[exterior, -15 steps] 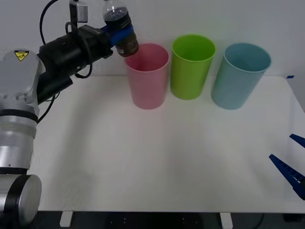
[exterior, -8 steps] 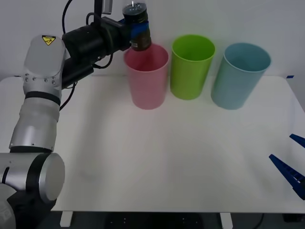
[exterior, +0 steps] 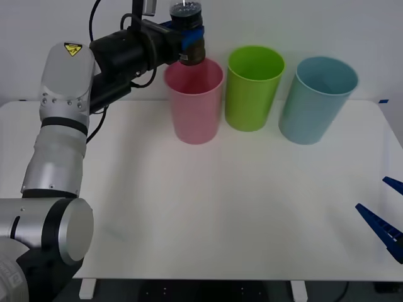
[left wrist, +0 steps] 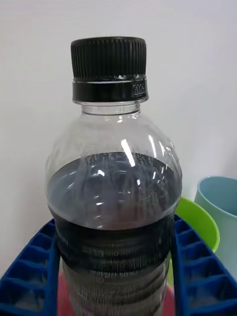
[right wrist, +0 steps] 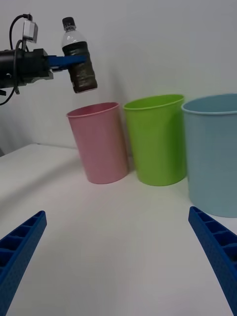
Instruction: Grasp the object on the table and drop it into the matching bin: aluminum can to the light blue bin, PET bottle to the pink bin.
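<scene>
three bins stand in a row at the far side of the white table (exterior: 208, 207): pink bin (exterior: 194, 100), lime green bin (exterior: 253, 88), light blue bin (exterior: 317, 99). the left gripper (exterior: 187, 39) is raised beside the pink bin, its blue ribbed fingers (left wrist: 200, 276) pinching the pet bottle (right wrist: 79, 57) around its dark label, cap up and slightly tilted. the bottle hangs in the air just above the pink bin's opening, not touching it. the right gripper (right wrist: 118, 256) is held well above the near right part of the table, fingers spread wide, well apart from the bins.
</scene>
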`<state>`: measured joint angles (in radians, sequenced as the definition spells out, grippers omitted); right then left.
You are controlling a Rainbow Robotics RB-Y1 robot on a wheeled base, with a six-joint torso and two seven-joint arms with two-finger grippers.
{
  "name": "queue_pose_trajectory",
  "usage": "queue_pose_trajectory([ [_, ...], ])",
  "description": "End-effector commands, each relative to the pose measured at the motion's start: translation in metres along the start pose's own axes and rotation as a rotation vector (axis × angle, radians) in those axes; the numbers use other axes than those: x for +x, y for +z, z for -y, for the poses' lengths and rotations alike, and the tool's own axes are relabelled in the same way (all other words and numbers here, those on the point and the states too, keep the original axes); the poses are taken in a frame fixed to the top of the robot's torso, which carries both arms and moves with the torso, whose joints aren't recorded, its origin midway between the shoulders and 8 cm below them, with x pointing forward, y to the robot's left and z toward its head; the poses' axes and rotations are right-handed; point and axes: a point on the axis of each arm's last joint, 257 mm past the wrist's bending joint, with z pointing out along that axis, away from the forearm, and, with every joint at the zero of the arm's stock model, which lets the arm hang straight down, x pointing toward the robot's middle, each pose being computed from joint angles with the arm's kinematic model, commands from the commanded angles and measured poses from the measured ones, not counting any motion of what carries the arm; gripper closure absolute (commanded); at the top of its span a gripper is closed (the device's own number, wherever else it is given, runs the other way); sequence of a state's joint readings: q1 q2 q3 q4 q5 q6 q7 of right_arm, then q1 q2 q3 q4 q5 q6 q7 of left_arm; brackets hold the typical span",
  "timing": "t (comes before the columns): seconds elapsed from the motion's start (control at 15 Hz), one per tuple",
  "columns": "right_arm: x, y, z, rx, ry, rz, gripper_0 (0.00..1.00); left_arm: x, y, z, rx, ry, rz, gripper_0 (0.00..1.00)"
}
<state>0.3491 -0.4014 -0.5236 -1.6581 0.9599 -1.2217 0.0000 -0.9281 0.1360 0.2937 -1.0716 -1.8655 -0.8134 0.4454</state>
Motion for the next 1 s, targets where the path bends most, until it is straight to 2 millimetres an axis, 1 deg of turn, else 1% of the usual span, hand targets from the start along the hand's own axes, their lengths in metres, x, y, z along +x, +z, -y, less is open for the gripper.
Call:
queue_pose_trajectory([
  [0.07,0.0,0.0,0.0,0.0,0.0,0.0,0.0,0.0,0.001,0.002,0.004,0.0,-0.001,0.0],
  [0.2,0.0,0.0,0.0,0.0,0.0,0.0,0.0,0.001,0.001,0.003,0.005,-0.005,0.001,0.0],
  [0.33,0.0,0.0,0.0,0.0,0.0,0.0,0.0,-0.003,-0.001,0.006,0.023,-0.031,0.02,0.0],
  [0.47,0.0,0.0,0.0,0.0,0.0,0.0,0.0,-0.001,-0.008,0.005,0.037,-0.075,0.042,0.0],
  [0.67,0.0,0.0,0.0,0.0,0.0,0.0,0.0,0.001,-0.028,0.001,0.059,-0.116,0.082,0.0],
  [1.0,0.0,0.0,0.0,0.0,0.0,0.0,0.0,0.012,-0.081,-0.003,0.055,-0.139,0.142,0.0],
])
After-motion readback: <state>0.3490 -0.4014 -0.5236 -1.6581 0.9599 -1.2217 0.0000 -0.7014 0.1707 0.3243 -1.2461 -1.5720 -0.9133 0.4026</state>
